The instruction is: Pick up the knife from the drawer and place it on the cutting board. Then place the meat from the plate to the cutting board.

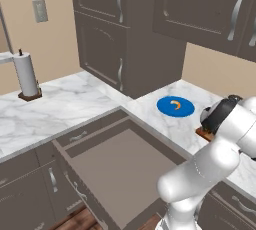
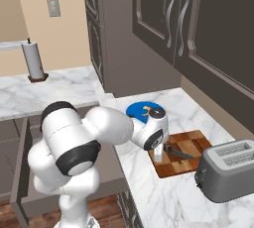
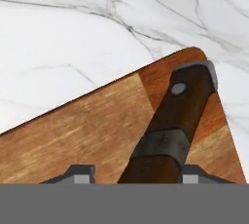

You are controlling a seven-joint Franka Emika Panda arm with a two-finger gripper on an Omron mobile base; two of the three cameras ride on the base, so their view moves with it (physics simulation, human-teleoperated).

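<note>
The claw (image 3: 132,173) hangs low over the cutting board (image 3: 87,130), its tips standing clear on either side of the knife (image 3: 170,125), so the jaws look parted and not clamping the dark handle. The knife lies on the board, probably set there so the first half of the task is met. The board sits on the marble tabletop (image 2: 163,202) beside a grey toaster (image 2: 225,170). Just beyond, the meat (image 1: 175,105) rests on the blue plate (image 1: 165,108), not yet moved. The drawer (image 1: 120,169) stands open.
</note>
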